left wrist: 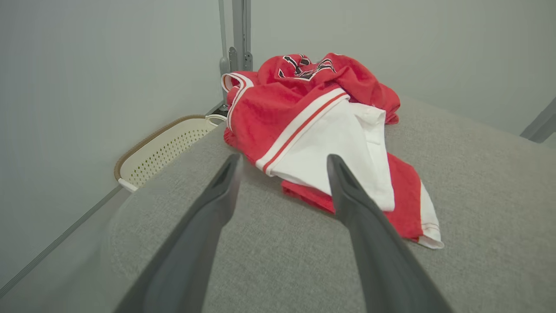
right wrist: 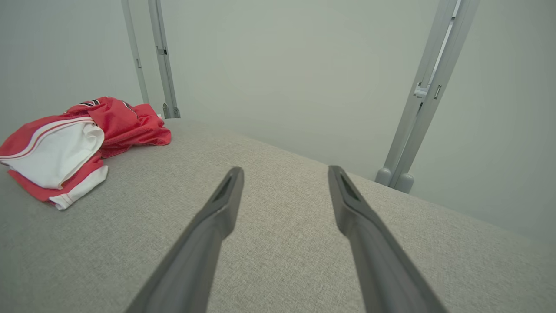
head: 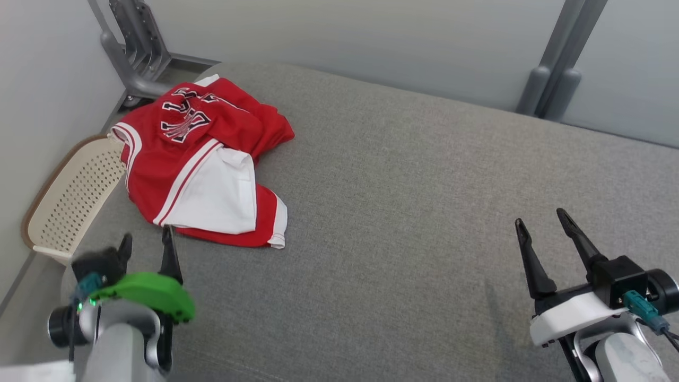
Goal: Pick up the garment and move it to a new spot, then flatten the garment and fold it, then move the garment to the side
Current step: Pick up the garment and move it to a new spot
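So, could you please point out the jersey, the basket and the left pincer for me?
jersey point(head: 154, 175), head view, on its red fabric.
basket point(head: 74, 196), head view, on its perforated wall.
left pincer point(head: 147, 234), head view, midway between its fingertips.

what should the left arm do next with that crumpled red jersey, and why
Probably ease the left gripper forward and down onto the near edge of the jersey, then close. Its fingers stand open just short of the crumpled cloth, holding nothing, while the right gripper sits open far across the grey cushion.
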Robot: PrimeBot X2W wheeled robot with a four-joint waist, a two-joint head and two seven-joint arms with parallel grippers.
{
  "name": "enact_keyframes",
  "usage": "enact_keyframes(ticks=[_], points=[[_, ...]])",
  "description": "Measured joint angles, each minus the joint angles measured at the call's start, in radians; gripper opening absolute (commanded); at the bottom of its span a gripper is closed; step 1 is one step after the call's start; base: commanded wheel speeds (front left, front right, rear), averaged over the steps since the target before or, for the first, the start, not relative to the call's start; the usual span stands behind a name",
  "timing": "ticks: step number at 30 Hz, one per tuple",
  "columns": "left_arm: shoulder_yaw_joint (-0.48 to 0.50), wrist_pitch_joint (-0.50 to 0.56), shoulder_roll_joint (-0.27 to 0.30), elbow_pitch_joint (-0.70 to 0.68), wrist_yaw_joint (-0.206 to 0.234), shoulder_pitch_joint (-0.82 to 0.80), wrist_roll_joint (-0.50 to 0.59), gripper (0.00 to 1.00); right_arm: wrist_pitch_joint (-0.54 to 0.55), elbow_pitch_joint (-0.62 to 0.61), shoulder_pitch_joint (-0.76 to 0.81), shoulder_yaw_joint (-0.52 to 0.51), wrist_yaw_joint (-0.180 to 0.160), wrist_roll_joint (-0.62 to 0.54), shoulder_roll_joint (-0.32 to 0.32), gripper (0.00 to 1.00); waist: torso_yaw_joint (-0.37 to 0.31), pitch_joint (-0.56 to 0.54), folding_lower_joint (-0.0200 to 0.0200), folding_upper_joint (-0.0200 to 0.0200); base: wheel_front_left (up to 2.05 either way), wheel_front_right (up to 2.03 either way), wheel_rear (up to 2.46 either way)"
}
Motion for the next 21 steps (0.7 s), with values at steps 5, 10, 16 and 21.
enact_keyframes(ticks=[5,10,16,21], points=[[0.042,0.228,0.001,0.175,0.068,-0.285,-0.095,1.0,0.0,-0.035,-0.063,0.025,0.0,-0.003,-0.052,1.0,-0.006,0.143,0.0,0.0,0.0,0.0,0.0],[0.068,0.307,0.036,0.284,0.142,-0.389,-0.104,1.0,0.0,-0.043,-0.075,0.032,0.0,0.002,-0.054,1.0,-0.027,0.253,0.0,0.0,0.0,0.0,0.0],[0.101,0.314,0.071,0.365,0.176,-0.451,-0.128,1.0,0.0,-0.045,-0.084,0.042,0.0,0.005,-0.053,1.0,-0.06,0.349,0.0001,0.0,0.0,0.0,0.0],[0.105,0.281,0.1,0.408,0.164,-0.461,-0.134,0.0,0.0,-0.045,-0.1,0.039,0.0,0.01,-0.051,1.0,-0.102,0.385,0.0,0.0,0.0,0.0,0.0]])
